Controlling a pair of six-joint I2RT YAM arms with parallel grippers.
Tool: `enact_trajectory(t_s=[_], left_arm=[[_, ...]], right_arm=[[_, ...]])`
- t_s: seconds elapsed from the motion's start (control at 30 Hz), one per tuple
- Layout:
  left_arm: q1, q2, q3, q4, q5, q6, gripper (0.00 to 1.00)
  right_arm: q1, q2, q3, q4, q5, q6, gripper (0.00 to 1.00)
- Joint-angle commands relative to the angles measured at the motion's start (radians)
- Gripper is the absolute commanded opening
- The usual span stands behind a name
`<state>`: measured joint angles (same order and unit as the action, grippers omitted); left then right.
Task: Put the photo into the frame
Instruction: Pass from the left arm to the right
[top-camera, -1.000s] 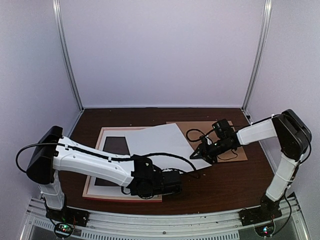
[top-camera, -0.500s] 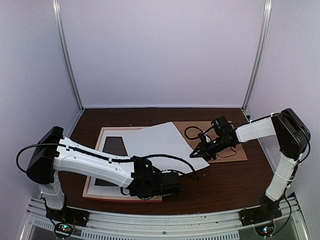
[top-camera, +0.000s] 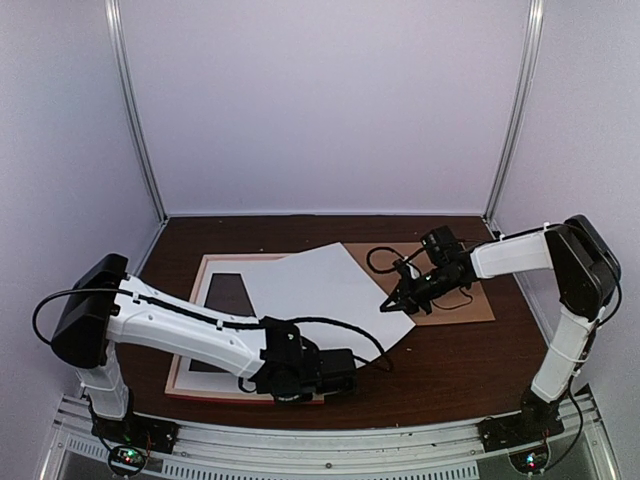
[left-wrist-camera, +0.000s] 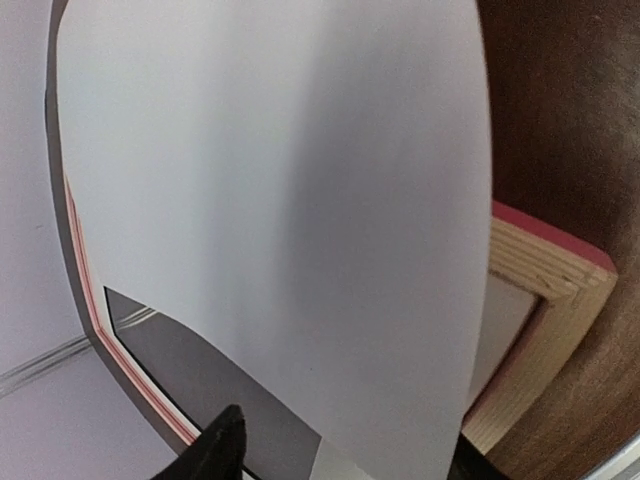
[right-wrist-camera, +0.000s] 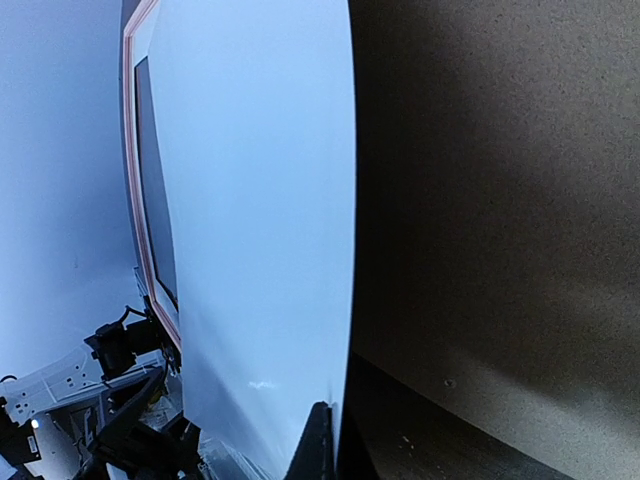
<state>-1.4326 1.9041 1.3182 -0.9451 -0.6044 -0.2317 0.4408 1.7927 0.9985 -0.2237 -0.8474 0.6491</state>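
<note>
From above, the photo lies white back up across the middle of the table, its left part over the right side of the frame and its right corner reaching toward the brown backing board. The frame lies flat on the left half of the table, pale wood side up, with a pink edge showing along its near side. The right gripper sits at the photo's right corner, above the left part of the backing board, with its jaws closed on that corner. The left gripper is low at the photo's near edge, by the frame's near right corner. In the left wrist view, the left gripper has its jaws well apart. One of its dark fingers shows at the bottom left and the tip of the other at the bottom right. The photo spreads between and beyond them, and neither finger presses it. The frame's pale wooden corner shows to the right of the sheet, with a pink rim behind it. In the right wrist view, the right gripper is pinched on the photo's edge at the bottom of the picture. The sheet runs away from it as a broad white band. The frame's pink line borders the band on the left, and the backing board lies to the right.
</note>
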Motion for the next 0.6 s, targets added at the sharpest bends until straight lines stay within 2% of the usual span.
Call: enact_trajectory(t_s=[0.0,0.17,0.33,0.57], left_arm=[[-0.005,-0.062,-0.029,0.019,0.11,0.082,0.66],[0.014,-0.127,-0.051,0.014,0.214,0.117,0.84],[0.101,-0.226,-0.066,0.027,0.326,0.101,0.94],[0.231,-0.388,-0.097,0.064,0.417,0.088,0.98]], right_arm=[[-0.004,-0.022,0.031,-0.036,0.022,-0.027,0.0],[-0.014,-0.033,0.033,-0.045,0.03,-0.029,0.0],[-0.03,-0.046,0.038,-0.092,0.034,-0.063,0.0],[-0.072,-0.074,0.04,-0.158,0.03,-0.115,0.0]])
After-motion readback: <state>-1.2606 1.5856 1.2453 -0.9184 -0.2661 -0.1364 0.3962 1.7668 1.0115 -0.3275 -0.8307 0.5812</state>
